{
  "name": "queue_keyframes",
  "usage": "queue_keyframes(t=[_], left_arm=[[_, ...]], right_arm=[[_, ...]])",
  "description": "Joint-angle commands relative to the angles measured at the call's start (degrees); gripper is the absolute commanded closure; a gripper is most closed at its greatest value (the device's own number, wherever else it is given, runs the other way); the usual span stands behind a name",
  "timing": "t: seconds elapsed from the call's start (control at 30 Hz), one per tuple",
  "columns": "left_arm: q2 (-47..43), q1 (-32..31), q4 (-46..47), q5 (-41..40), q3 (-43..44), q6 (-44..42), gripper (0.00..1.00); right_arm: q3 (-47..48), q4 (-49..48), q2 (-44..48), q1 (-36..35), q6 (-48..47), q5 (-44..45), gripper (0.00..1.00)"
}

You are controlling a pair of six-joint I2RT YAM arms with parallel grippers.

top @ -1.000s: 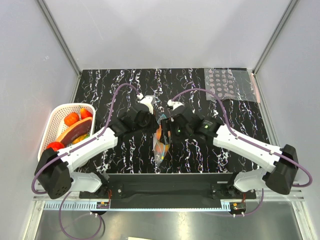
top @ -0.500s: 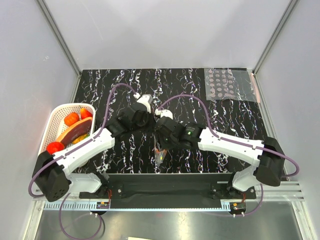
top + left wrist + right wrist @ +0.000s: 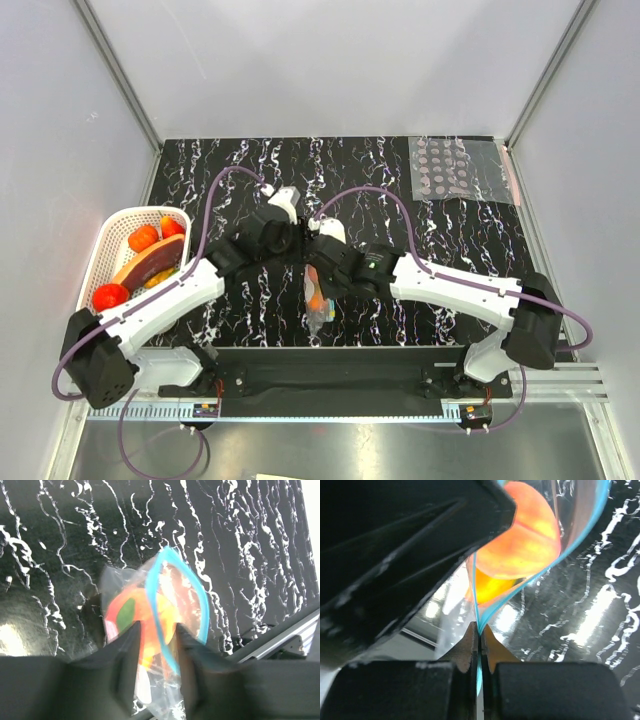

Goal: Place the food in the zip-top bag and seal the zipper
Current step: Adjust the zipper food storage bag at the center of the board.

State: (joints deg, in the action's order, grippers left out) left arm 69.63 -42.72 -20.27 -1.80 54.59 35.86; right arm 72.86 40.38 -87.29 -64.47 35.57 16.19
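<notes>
The clear zip-top bag [image 3: 318, 300] hangs upright at the middle of the table, and its mouth is spread into a loop. The food shows through the plastic: an orange fruit [image 3: 520, 535] and a green-and-orange one [image 3: 127, 612]. My right gripper [image 3: 479, 639] is shut on the light blue zipper [image 3: 481, 617] at one end of the mouth. My left gripper [image 3: 156, 647] is open. Its fingers [image 3: 125, 655] stand apart on either side of the zipper strip [image 3: 160, 605] and the bag's top, and I see no pinch on them. Both grippers meet above the bag in the top view.
A white basket [image 3: 103, 250] at the left edge holds a red tomato [image 3: 108, 296] and other toy food. A clear sheet printed with grey dots [image 3: 460, 170] lies at the back right. The table's near edge rail runs just below the bag.
My right gripper swung left and shut on the zipper. My left gripper, shut a second ago, has opened. The bag has shifted slightly left and toward the near edge.
</notes>
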Motion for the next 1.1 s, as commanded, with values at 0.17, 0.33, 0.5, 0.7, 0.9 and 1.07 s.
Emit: queue_keyframes(t=[0.17,0.33,0.5,0.7,0.9,1.07], left_arm=[[-8.2,0.8,-4.1,-5.3,1.4,-4.8,0.33],[-11.0,1.3,-5.7,-6.0,0.2,-6.5,0.33],[-12.1,1.7,-6.0,-6.6,-1.3,-7.2,0.33],[-11.7,1.7,-5.4,-5.8,-1.8,-7.6,0.33],[-11.4,2.5,-6.6,-6.4,-1.1,-8.3,0.33],[-10.7,7.4,-6.7,-3.7,-1.8,-7.6,0.34]], right_arm=[[-6.6,0.2,10.7,1.8,-12.5,-1.8,1.00],[-13.8,-3.7,18.8,7.6,-15.3,-13.2,1.00],[-17.2,-2.7,22.7,10.6,-16.2,-14.2,1.00],[-19.1,-1.2,23.1,11.5,-15.1,-12.1,1.00],[-15.8,-1.8,22.4,11.5,-15.4,-12.8,1.00],[-10.7,-2.7,16.5,11.3,-16.7,-16.0,1.00]])
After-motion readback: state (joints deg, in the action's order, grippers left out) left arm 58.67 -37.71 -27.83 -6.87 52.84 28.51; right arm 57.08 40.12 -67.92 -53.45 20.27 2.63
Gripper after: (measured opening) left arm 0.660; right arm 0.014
